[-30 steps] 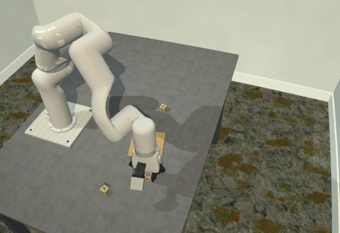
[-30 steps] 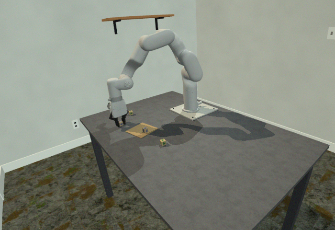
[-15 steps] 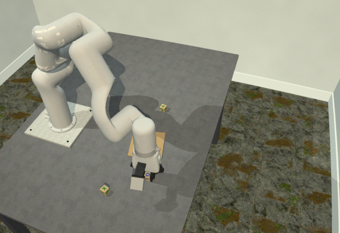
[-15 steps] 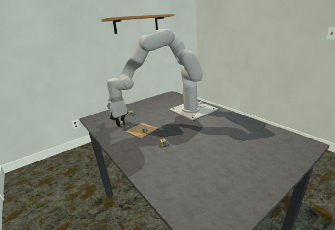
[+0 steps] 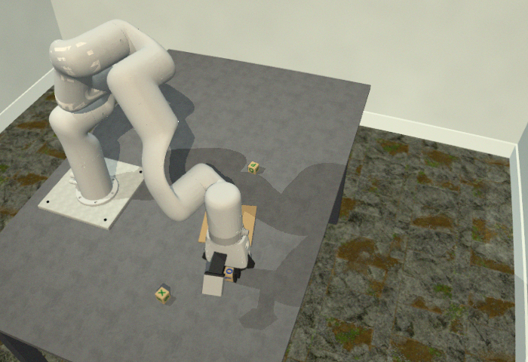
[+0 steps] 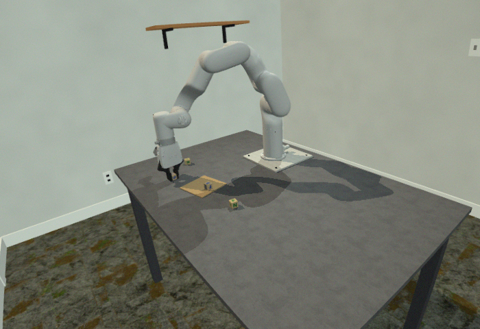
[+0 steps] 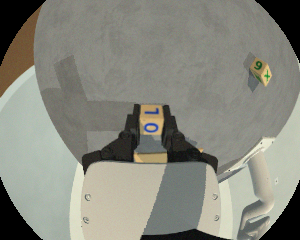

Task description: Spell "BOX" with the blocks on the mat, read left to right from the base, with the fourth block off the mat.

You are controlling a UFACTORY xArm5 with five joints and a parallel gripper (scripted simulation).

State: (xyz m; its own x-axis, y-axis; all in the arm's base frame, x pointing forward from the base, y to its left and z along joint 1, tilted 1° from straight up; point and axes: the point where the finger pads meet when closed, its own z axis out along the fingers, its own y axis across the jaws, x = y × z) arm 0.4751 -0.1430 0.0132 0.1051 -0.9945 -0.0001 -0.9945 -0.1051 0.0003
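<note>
My gripper (image 5: 230, 275) (image 6: 173, 177) (image 7: 151, 113) is shut on a wooden block with blue letters (image 5: 229, 271) (image 6: 174, 177) (image 7: 151, 127), low at the table beside the mat. Its top face reads O; a side face shows an L-like mark. The tan mat (image 5: 250, 219) (image 6: 192, 187) lies flat, partly hidden by the arm in the top view. Another blue-marked block (image 6: 208, 186) is on it; its letter is unclear. A green-lettered block (image 5: 162, 294) (image 6: 187, 161) (image 7: 260, 72) shows X on top and lies off the mat. Another green-lettered block (image 5: 253, 167) (image 6: 233, 203), with N on a side, lies off the mat's other side.
All this is on the grey table (image 5: 273, 106) (image 6: 326, 248). The arm's white base plate (image 5: 121, 213) (image 6: 299, 156) is on the robot's side of the mat. The table's far edge lies beyond the gripper. The wrist camera housing (image 5: 213, 285) hangs beside the held block.
</note>
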